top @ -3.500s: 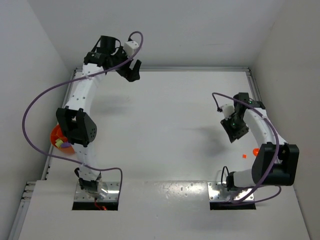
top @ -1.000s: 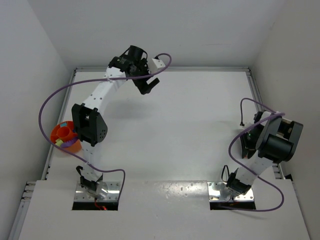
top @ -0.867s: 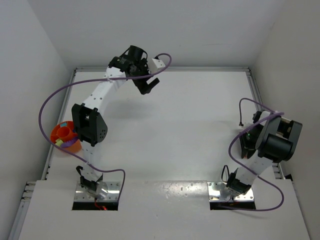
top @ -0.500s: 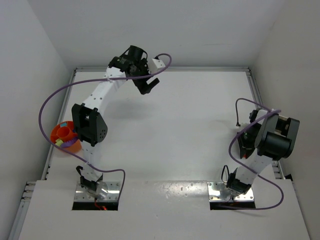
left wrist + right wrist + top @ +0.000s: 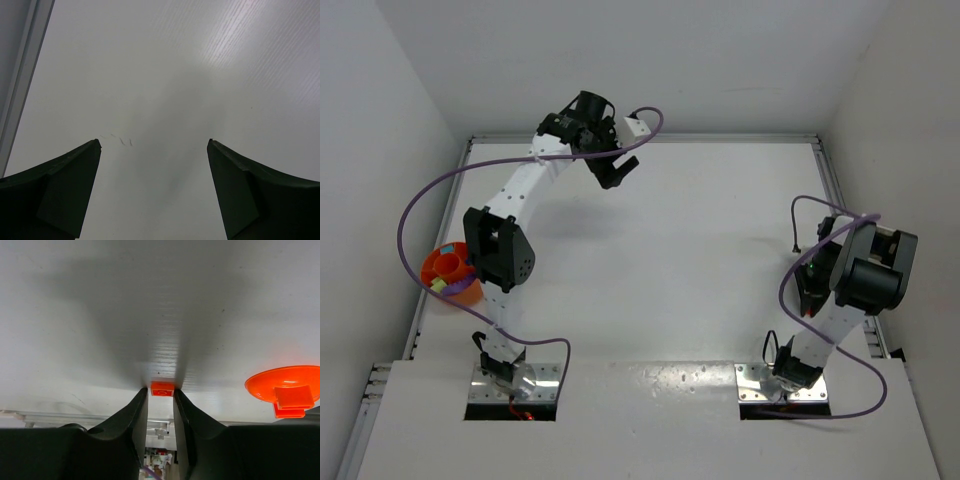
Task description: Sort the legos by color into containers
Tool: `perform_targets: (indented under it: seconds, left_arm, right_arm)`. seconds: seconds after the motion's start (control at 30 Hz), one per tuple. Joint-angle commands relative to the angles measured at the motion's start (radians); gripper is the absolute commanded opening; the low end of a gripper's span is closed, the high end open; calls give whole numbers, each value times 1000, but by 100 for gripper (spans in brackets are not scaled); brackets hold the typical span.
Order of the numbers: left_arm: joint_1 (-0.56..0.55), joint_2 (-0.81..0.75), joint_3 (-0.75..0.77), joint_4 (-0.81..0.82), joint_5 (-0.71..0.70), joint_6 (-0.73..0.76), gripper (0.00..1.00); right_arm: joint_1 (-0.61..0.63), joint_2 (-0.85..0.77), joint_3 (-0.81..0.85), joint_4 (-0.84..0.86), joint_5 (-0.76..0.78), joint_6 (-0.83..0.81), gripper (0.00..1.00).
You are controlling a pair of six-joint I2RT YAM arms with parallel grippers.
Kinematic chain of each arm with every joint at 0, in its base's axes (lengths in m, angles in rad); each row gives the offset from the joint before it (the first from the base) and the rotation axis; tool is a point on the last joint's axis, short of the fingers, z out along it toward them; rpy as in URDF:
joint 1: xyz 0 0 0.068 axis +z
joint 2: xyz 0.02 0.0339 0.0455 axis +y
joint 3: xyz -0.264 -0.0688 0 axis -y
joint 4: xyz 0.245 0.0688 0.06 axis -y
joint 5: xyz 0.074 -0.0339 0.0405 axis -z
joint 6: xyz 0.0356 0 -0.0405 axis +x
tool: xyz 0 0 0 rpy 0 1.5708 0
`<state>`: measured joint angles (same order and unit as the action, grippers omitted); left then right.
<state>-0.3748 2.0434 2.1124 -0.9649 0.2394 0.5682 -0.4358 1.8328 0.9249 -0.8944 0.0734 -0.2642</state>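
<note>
right claw [image 5: 161,390] is standing nearly closed, its two dark fingers [image 5: 125,425] pressing the sides of a tiny orange lego brick [image 5: 162,389] that is resting on the white table [image 5: 700,240]; we are reading that as a pinch on the brick. off to one side in the right wrist view, apart from the fingers, a round orange dish [image 5: 280,380] is sitting on the table with a second orange brick [image 5: 292,397] at its near rim; we cannot tell whether that brick is lying in it or against it. from above, this arm is crouching by the table's right edge rail [image 5: 833,200], with the side wall close and little room there. left claw [image 5: 613,172] is hanging spread wide with nothing between its fingers [image 5: 65,190], over bare table near the far edge; open surface is lying all through the middle. at the left edge, the orange bowl [image 5: 430,268] is sitting just beside the left arm, with lime and purple legos [image 5: 440,286] in it.
</note>
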Motion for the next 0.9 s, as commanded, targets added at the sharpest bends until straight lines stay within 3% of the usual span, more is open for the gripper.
perform_targets:
  seconds: [0.0,0.1,0.27,0.5,0.7,0.87]
  left_arm:
    - [-12,-11,1,-1,14,7,94]
    - [-12,-11,1,-1,14,7,94]
    - [-12,-20,-17,9,23,7,95]
    - [-3,-83,-115,75,51,7,98]
    - [17,-138,-179,135,112,-16,99]
    - [63,-187,-256,211,194,-54,99]
  right_arm:
    - [12,51,0,173,-104,23,28]
    - [12,60,0,164,-104,23,28]
    - [22,69,9,155,-104,33,11]
    - [22,69,19,155,-104,33,2]
    - [64,-3,72,92,-210,20,0]
    - [118,-38,187,-27,-388,-21,0]
